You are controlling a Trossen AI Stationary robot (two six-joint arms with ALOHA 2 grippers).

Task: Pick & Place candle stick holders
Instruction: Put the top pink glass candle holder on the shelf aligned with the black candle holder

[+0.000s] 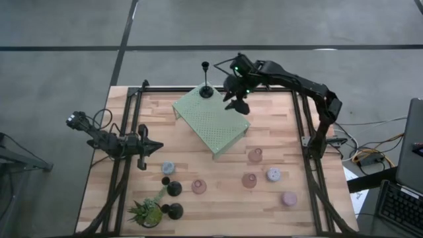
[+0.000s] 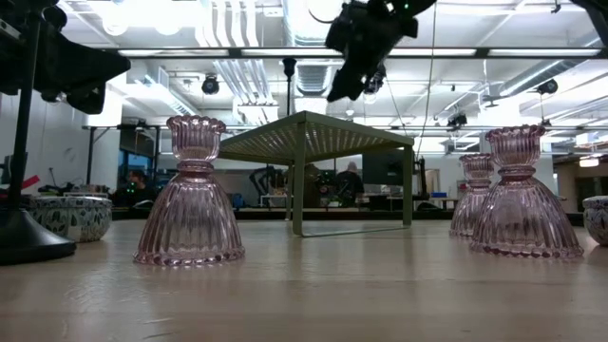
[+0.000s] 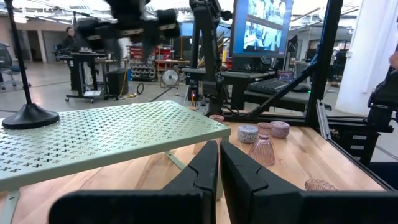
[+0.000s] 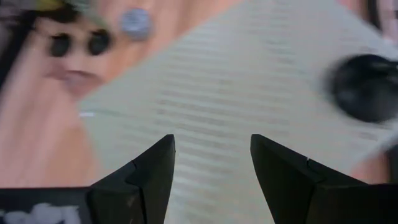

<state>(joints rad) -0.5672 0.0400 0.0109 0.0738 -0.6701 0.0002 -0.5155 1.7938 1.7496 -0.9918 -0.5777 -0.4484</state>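
Observation:
A black candle stick holder (image 1: 207,90) stands by its round base on the far left corner of the green perforated stand (image 1: 211,120). It also shows in the left wrist view (image 3: 28,115) and, blurred, in the right wrist view (image 4: 365,87). My right gripper (image 1: 238,104) hangs open and empty above the stand's far right part, to the right of that holder; its fingers (image 4: 211,142) point down at the stand's top. My left gripper (image 1: 156,148) is shut and empty near the table's left side, left of the stand (image 3: 219,149). Pink holders (image 1: 249,180), pale blue-grey cups (image 1: 168,167) and black holders (image 1: 174,188) stand on the table's near half.
A spiky green potted plant (image 1: 147,213) stands at the near left corner beside a black holder (image 1: 175,211). More pink holders (image 1: 199,186) (image 1: 255,155) (image 1: 289,198) and a blue-grey cup (image 1: 273,174) dot the near right. A black frame (image 1: 301,119) edges the table.

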